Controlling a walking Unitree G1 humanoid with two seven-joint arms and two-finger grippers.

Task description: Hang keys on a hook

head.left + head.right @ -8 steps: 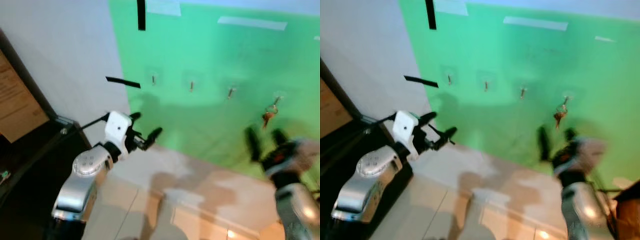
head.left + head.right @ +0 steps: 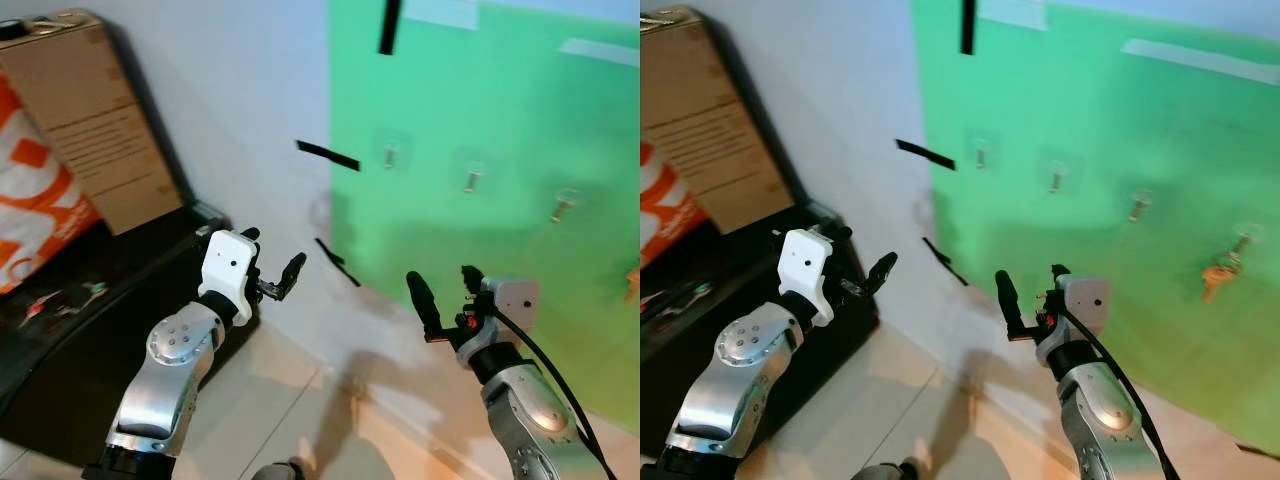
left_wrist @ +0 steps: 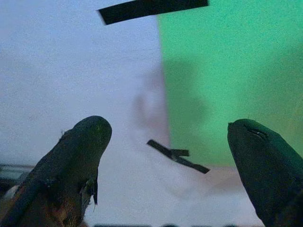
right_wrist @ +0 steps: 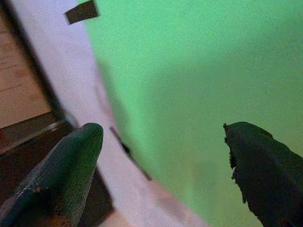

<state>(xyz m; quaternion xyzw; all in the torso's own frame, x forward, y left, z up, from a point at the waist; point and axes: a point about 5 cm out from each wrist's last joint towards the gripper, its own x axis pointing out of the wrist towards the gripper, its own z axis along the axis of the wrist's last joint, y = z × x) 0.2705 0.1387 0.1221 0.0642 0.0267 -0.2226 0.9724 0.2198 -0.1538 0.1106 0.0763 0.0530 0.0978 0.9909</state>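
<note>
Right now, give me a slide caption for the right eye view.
Keys hang on the rightmost hook of the green panel; both grippers, left and right, are raised with open, empty jaws.

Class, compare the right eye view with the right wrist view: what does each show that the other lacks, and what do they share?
Right eye view, not the wrist: keys hanging from the end hook, three bare hooks, the left gripper and a cardboard box.
Right wrist view, not the eye: a close look along its fingers, spread apart.
Shared: the right gripper, green sheet, white wall and black tape strip.
</note>
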